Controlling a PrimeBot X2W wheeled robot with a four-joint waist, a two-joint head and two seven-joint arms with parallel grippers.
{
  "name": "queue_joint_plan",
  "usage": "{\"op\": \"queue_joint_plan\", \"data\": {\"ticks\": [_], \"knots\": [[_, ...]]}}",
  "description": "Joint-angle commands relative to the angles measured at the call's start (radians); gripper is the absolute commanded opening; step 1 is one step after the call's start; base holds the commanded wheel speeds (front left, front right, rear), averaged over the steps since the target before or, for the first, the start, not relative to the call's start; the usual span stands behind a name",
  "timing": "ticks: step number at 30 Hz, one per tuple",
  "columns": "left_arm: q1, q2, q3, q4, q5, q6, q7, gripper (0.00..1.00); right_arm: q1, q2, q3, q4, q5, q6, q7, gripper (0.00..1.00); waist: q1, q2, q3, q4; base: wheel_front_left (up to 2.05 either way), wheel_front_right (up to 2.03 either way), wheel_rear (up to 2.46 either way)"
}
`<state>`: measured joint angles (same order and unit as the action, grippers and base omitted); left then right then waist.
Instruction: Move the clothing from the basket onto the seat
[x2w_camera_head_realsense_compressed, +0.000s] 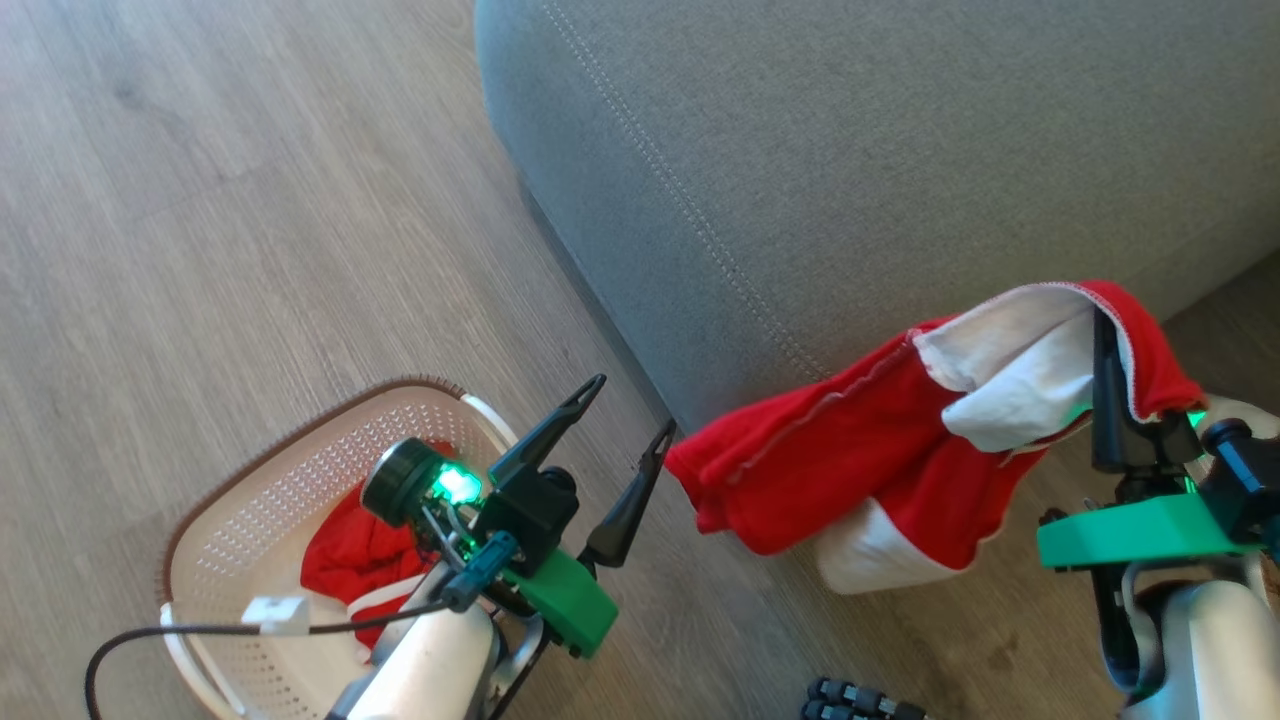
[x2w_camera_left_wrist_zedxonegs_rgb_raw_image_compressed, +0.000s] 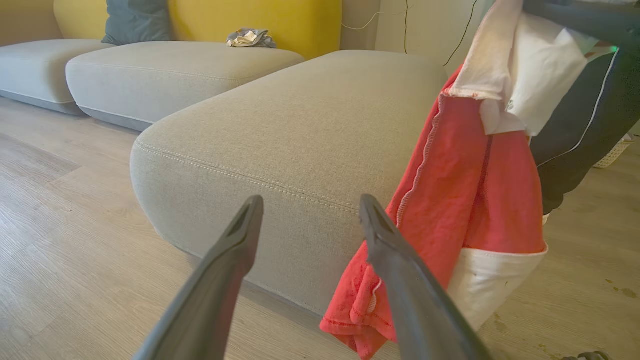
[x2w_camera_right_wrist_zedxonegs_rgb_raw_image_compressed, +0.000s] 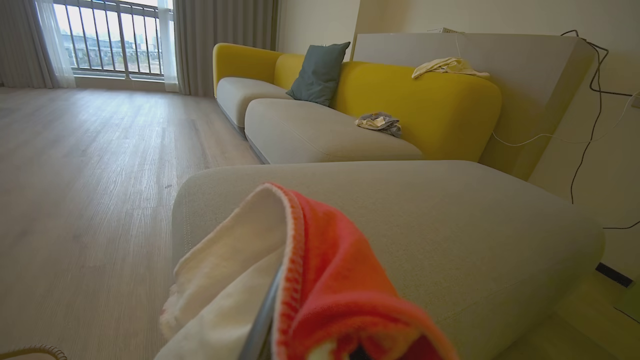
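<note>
In the head view the cream basket (x2w_camera_head_realsense_compressed: 215, 520) stands on the floor at the lower left with one red piece of clothing (x2w_camera_head_realsense_compressed: 345, 565) in it. My left gripper (x2w_camera_head_realsense_compressed: 633, 404) hovers just right of the basket, open and empty; in its wrist view the left gripper (x2w_camera_left_wrist_zedxonegs_rgb_raw_image_compressed: 311, 200) faces the seat's front. My right gripper (x2w_camera_head_realsense_compressed: 1105, 390) is shut on the other red and white garment (x2w_camera_head_realsense_compressed: 850, 450), which hangs in front of the grey seat (x2w_camera_head_realsense_compressed: 900, 150) near its front edge. The same garment (x2w_camera_right_wrist_zedxonegs_rgb_raw_image_compressed: 320, 300) drapes over the right fingers, before the seat (x2w_camera_right_wrist_zedxonegs_rgb_raw_image_compressed: 425, 225).
Wood floor surrounds the basket and seat. Further back are more grey cushions (x2w_camera_right_wrist_zedxonegs_rgb_raw_image_compressed: 310, 130), a yellow backrest (x2w_camera_right_wrist_zedxonegs_rgb_raw_image_compressed: 425, 110), a teal pillow (x2w_camera_right_wrist_zedxonegs_rgb_raw_image_compressed: 317, 72) and crumpled cloths (x2w_camera_right_wrist_zedxonegs_rgb_raw_image_compressed: 379, 122). Cables (x2w_camera_right_wrist_zedxonegs_rgb_raw_image_compressed: 590, 115) hang on the wall at right. A small black object (x2w_camera_head_realsense_compressed: 860, 700) lies on the floor.
</note>
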<state>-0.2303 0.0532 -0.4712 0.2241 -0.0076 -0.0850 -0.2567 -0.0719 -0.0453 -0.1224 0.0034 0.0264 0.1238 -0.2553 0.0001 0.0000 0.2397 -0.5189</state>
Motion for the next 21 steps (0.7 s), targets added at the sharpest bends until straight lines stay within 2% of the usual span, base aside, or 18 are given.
{"op": "queue_joint_plan", "data": {"ticks": [1,10,15,18,21], "knots": [[-0.042,0.001,0.018,-0.026,0.004,-0.001,-0.005,1.0,-0.013,-0.006,0.01,-0.044,0.005,0.007,-0.006,0.0,-0.0001,0.0,0.004,-0.003,0.0,0.0,0.0],[-0.065,0.001,0.005,-0.021,-0.001,-0.005,-0.005,1.0,-0.01,-0.005,-0.028,-0.066,0.034,0.007,-0.006,0.0,-0.0001,0.0,0.016,-0.009,0.0,0.0,0.0],[-0.074,0.013,0.004,-0.029,0.005,-0.004,-0.005,1.0,-0.083,-0.006,-0.067,-0.126,0.006,0.007,-0.006,0.0,-0.0001,0.0,0.037,-0.012,0.0,0.0,0.0],[-0.085,0.036,-0.014,-0.038,0.031,0.001,-0.005,1.0,-0.155,-0.033,-0.08,-0.159,0.009,0.007,-0.006,0.0,-0.0001,0.0,0.057,-0.015,0.0,0.0,0.0],[-0.09,0.053,-0.029,-0.047,0.037,0.009,-0.005,1.0,-0.234,-0.097,-0.077,-0.176,0.013,0.007,-0.006,0.0,-0.0001,0.0,0.082,-0.017,0.0,0.0,0.0]]}}
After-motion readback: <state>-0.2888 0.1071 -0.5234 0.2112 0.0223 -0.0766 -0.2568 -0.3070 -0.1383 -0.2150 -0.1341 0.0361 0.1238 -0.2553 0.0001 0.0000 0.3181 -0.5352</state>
